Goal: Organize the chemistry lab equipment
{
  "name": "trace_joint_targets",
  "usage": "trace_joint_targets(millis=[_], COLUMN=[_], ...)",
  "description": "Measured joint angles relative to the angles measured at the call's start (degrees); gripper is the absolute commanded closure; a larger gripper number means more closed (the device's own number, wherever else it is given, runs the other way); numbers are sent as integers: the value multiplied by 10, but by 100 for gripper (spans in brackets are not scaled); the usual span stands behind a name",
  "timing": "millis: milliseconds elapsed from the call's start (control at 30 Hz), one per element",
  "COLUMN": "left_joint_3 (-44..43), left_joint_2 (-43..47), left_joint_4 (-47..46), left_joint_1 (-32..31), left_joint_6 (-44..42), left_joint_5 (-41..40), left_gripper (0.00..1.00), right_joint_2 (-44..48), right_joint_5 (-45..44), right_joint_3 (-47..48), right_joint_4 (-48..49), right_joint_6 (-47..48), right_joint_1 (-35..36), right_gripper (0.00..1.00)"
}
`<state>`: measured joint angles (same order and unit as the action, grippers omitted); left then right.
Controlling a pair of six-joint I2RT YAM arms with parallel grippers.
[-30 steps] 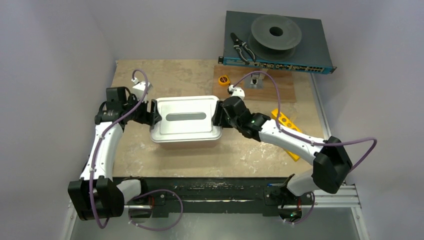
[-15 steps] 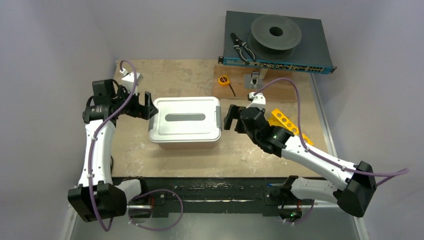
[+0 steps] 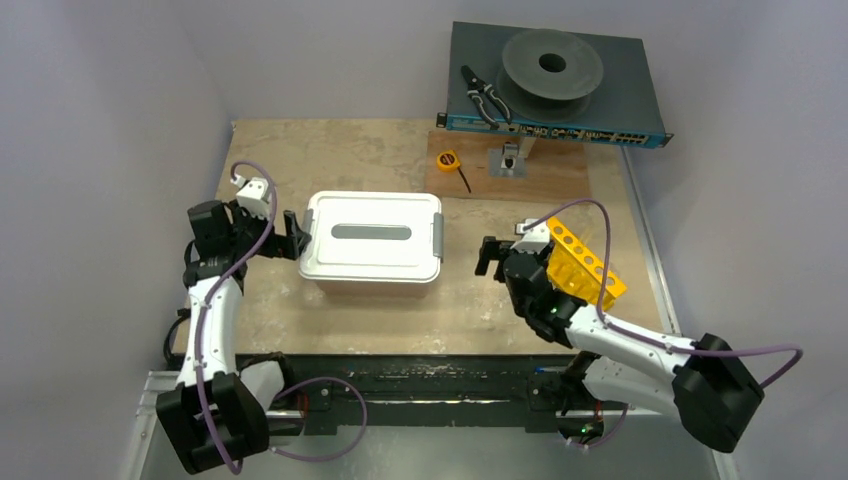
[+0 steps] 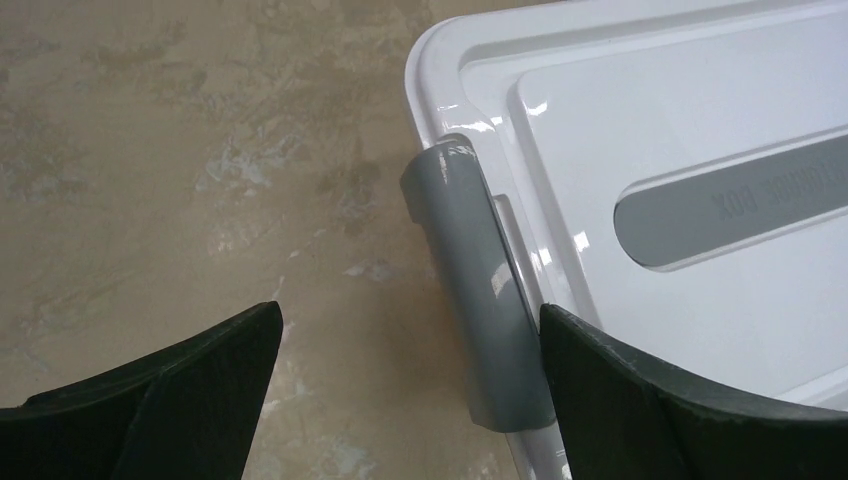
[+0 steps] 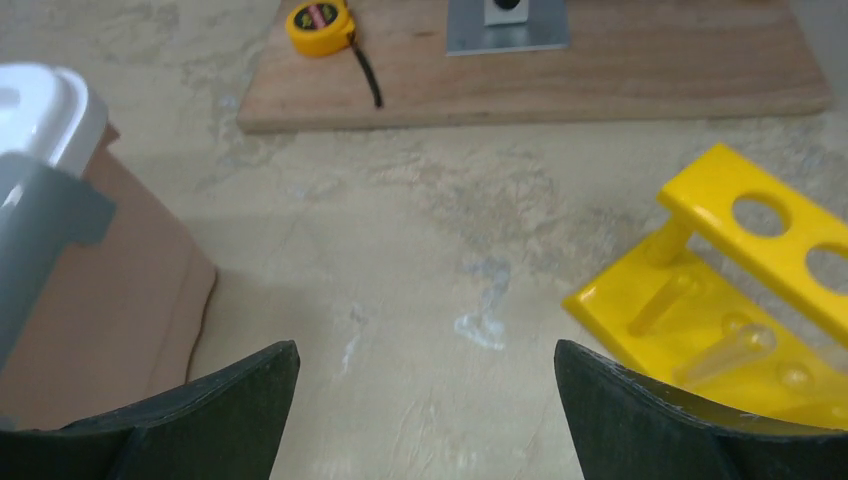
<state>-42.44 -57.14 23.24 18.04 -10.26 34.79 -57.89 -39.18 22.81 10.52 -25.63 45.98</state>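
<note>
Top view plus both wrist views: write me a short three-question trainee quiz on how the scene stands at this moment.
1. True or false: the white box is closed.
2. Where does the yellow rack stand relative to the white box? A) on the left arm's side B) on the right arm's side C) on top of it
3. Fill in: the left gripper and the right gripper both have their jaws ___, with nothing held.

Key: 1 true; 2 B; 3 open.
</note>
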Motion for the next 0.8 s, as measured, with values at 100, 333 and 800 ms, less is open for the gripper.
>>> trace_joint_targets(millis=[100,333,800], left_joint_3=[20,23,94], left_joint_2=[-30,-116,-132], left_joint_4=[-104,-256,-466], left_joint_1=[-2,-10,-48], left_joint_6=[24,78,98], left_joint_5=[2,0,-57], left_gripper=[0,0,0], right_joint_2=[-31,-74,-128], right_joint_5=[-1,33,104], right_joint_3=[5,7,16], right_joint_4=[70,159,274], right_joint_6=[35,95,175], right_joint_1=[-40,-114,-304], right_gripper=[1,1,1])
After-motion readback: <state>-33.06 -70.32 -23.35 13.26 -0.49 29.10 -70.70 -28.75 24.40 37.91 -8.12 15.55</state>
